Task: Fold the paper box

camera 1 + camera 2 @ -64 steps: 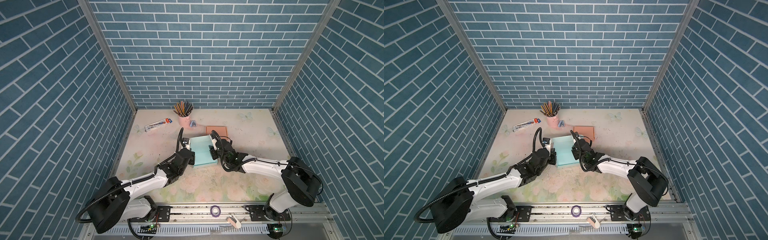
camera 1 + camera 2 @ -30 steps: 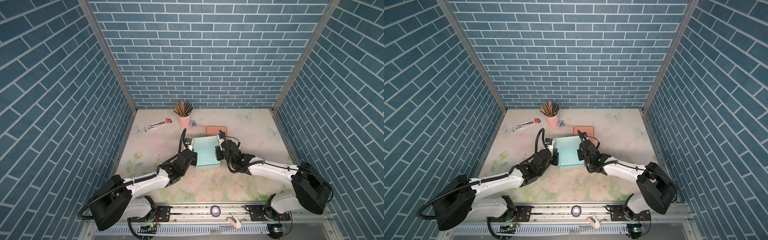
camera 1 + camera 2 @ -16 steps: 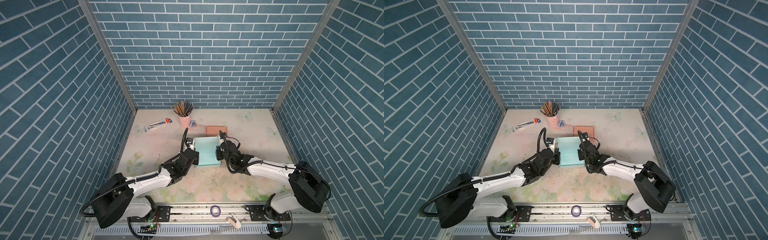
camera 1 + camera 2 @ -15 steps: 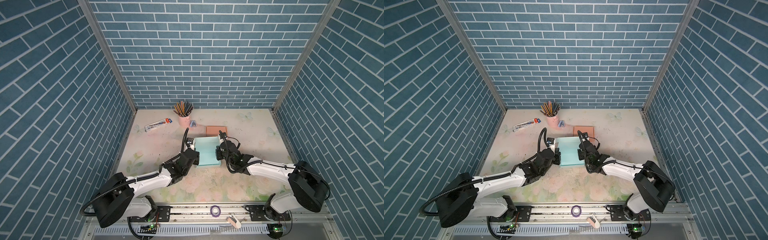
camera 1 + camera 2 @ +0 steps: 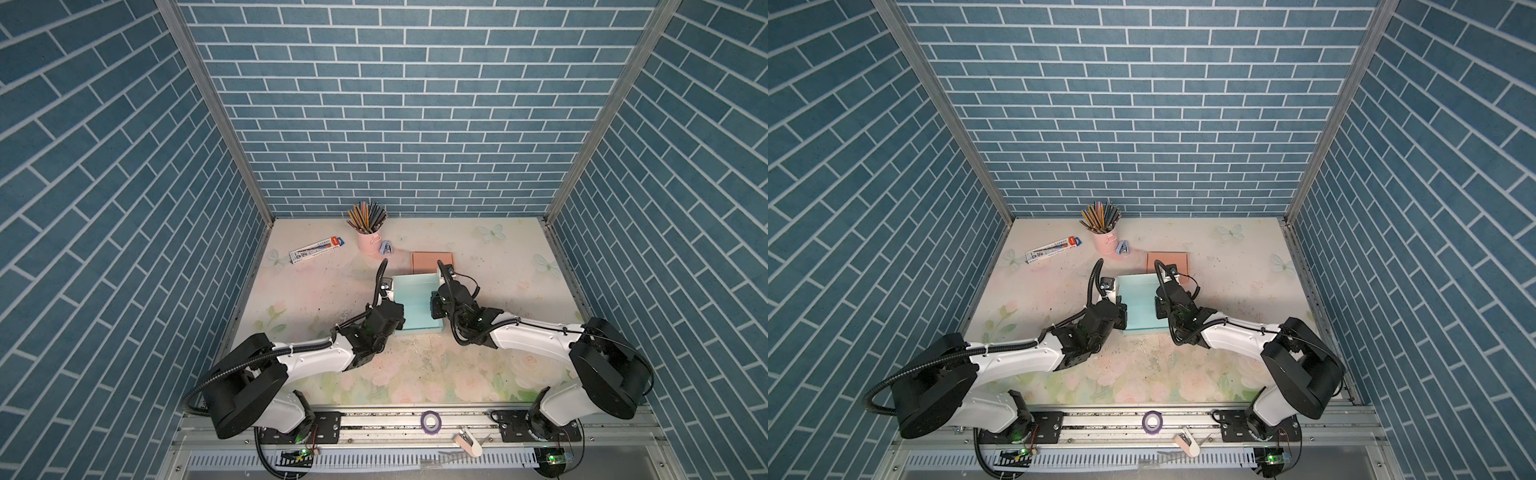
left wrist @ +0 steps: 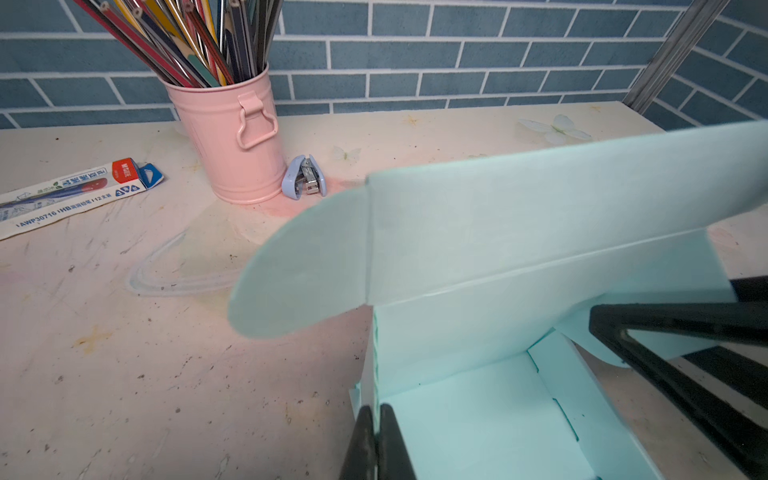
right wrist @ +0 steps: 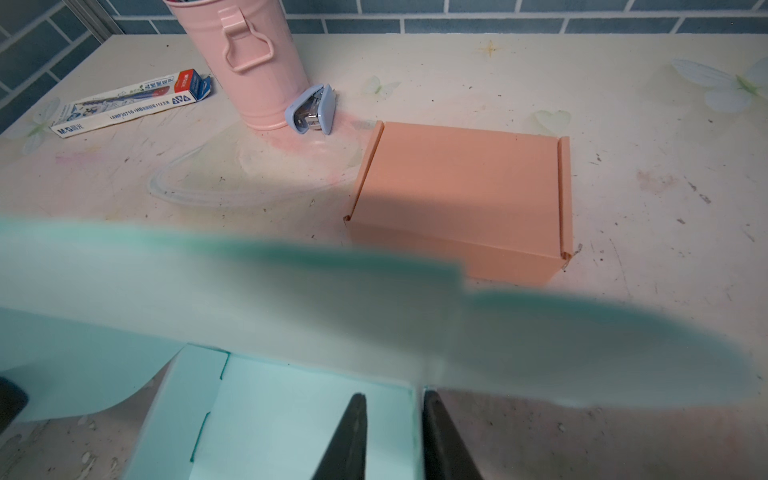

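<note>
The mint paper box (image 5: 412, 305) (image 5: 1140, 305) lies open in the middle of the table. Its lid (image 6: 540, 216) stands up at the far side, with a rounded ear flap (image 6: 307, 266) sticking out. My left gripper (image 6: 376, 409) (image 5: 394, 308) is shut on the box's left wall. My right gripper (image 7: 390, 397) (image 5: 434, 305) straddles the right wall, one finger inside the box (image 7: 291, 424) and one outside. Its jaws stand slightly apart, with a gap beside the wall.
A closed orange box (image 5: 432, 262) (image 7: 461, 195) sits just behind the mint one. A pink cup of pencils (image 5: 368, 239), a blue stapler (image 5: 386, 248) and a pencil pack (image 5: 317, 249) lie at the back left. A tape roll (image 5: 430, 420) rests on the front rail.
The box and both grippers have shifted slightly to the right. My right gripper's fingers have closed a little on the right wall. The left grip is unchanged.
</note>
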Available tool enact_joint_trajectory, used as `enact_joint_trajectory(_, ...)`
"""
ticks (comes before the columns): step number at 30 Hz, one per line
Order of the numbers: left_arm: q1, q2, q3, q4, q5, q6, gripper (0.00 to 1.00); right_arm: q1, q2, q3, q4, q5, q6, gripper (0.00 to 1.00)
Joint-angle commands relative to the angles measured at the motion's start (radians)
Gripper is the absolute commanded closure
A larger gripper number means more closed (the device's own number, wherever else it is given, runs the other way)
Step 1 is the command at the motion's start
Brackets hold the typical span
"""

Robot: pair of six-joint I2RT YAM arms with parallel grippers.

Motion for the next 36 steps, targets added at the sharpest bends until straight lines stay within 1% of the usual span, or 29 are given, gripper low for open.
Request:
enact_joint_trajectory(1,-0.037,0.029,0.000,0.123,0.018,-0.003,0.97,0.016,0.012,0.010,0.090,-0.053,0.051,0.74)
enact_joint_trajectory(8,-0.076,0.067,-0.020,0.204,-0.025,0.019,0.98,0.016,0.003,-0.018,0.111,-0.052,0.073,0.69)
enact_joint_trajectory(12,-0.091,0.074,-0.036,0.224,-0.038,0.026,0.98,0.014,-0.007,-0.033,0.113,-0.050,0.089,0.68)
enact_joint_trajectory(16,-0.099,0.086,-0.048,0.232,-0.039,0.026,0.98,0.014,-0.012,-0.028,0.087,-0.061,0.092,0.71)
enact_joint_trajectory(25,-0.120,0.090,-0.090,0.264,-0.037,0.020,0.98,0.014,-0.014,-0.026,0.030,-0.105,0.130,0.74)
enact_joint_trajectory(32,-0.141,0.104,-0.095,0.282,-0.042,0.031,0.98,0.017,-0.016,-0.030,-0.004,-0.113,0.146,0.75)
enact_joint_trajectory(36,-0.151,0.119,-0.101,0.297,-0.046,0.026,0.98,0.021,-0.032,-0.059,-0.003,-0.115,0.165,0.75)
